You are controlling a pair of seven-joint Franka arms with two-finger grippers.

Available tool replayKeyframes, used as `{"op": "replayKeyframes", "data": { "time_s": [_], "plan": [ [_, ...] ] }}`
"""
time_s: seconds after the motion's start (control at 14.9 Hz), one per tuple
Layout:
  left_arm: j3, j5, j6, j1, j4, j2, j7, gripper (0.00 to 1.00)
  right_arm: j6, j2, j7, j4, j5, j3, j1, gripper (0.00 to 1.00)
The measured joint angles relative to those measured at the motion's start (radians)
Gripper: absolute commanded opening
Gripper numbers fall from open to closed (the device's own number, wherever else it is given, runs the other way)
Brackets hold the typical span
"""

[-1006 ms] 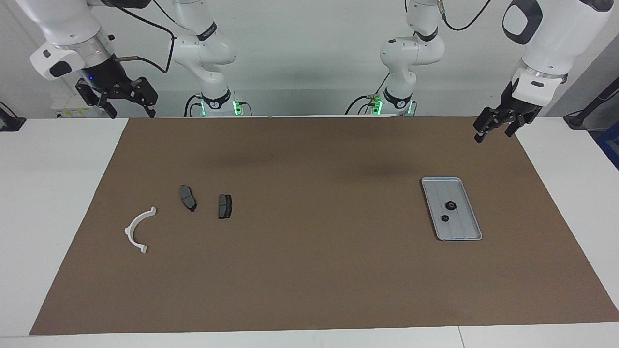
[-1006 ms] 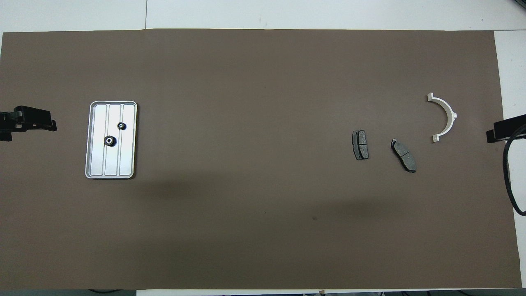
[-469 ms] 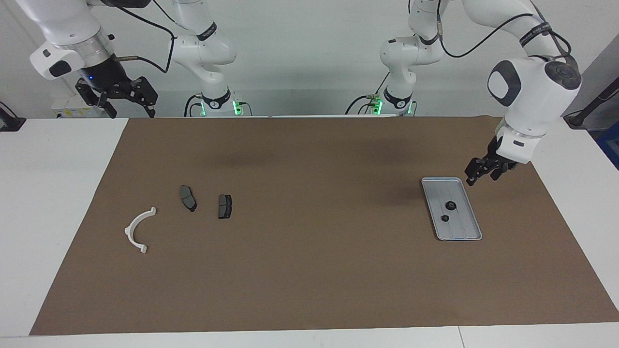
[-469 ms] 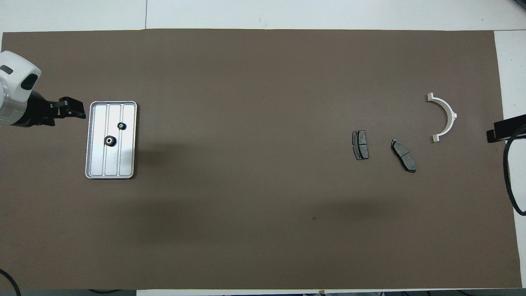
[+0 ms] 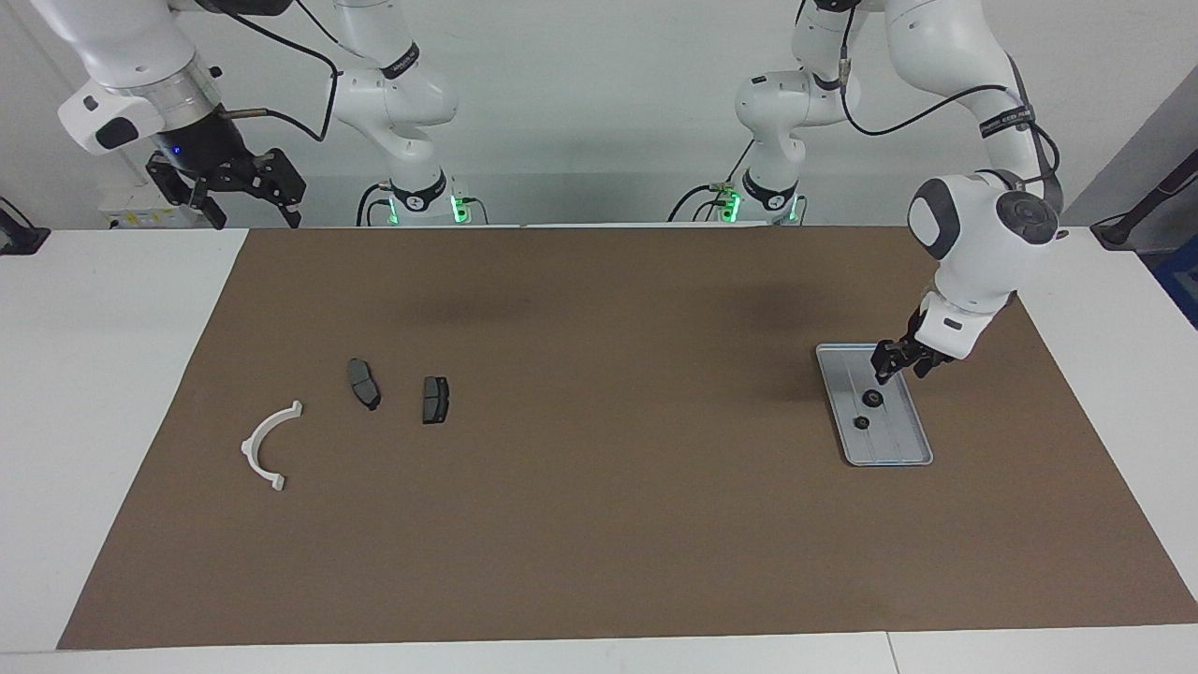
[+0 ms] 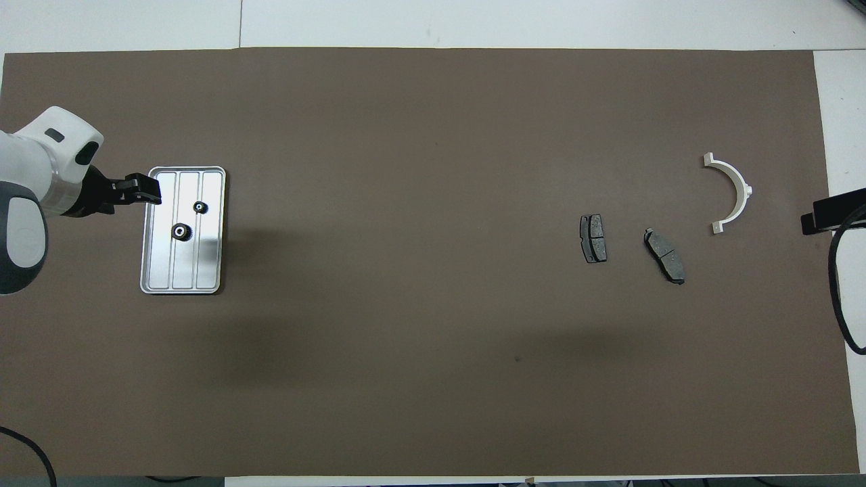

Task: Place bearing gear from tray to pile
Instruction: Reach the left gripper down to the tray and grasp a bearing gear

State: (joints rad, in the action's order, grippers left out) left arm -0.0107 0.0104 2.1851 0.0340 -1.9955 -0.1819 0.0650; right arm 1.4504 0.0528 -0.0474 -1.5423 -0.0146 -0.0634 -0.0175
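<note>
The grey-blue tray (image 5: 894, 440) lies toward the left arm's end of the table and also shows in the overhead view (image 6: 213, 264). Two small black bearing gears lie in it, the larger one (image 5: 871, 401) (image 6: 180, 232) nearer to the robots than the smaller one (image 5: 862, 422) (image 6: 200, 207). My left gripper (image 5: 898, 367) (image 6: 150, 196) is open and empty, low over the tray's rim, apart from both gears. The pile lies toward the right arm's end: two dark brake pads (image 5: 364, 383) (image 5: 435, 399) and a white semicircular bracket (image 5: 267, 445). My right gripper (image 5: 229, 187) is open and waits raised there.
A brown mat (image 5: 599, 524) covers most of the white table. In the overhead view the pads (image 6: 593, 238) (image 6: 665, 255) and the bracket (image 6: 734, 189) lie apart from each other. A black cable (image 6: 839, 304) hangs at the right arm's end.
My left arm has come down from beside the mat's corner and moved over the tray's rim, toward the gears. The right arm, the gears and the pile have not moved.
</note>
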Motion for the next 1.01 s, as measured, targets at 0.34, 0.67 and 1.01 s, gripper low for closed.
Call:
{"op": "replayKeyframes", "data": {
  "time_s": [0.34,0.67,1.01],
  "plan": [
    [-0.001,0.001,0.042,0.0,-0.002,-0.06,-0.012,0.67,0.0,0.0,0.0,0.0,0.0,0.0,0.001,1.0],
    [0.0,0.001,0.097,0.001,-0.024,-0.091,-0.053,0.66,0.0,0.0,0.0,0.0,0.0,0.0,0.001,1.0],
    [0.0,0.001,0.143,0.01,-0.061,-0.092,-0.061,0.61,0.0,0.0,0.0,0.0,0.0,0.0,0.007,1.0]
  ]
}}
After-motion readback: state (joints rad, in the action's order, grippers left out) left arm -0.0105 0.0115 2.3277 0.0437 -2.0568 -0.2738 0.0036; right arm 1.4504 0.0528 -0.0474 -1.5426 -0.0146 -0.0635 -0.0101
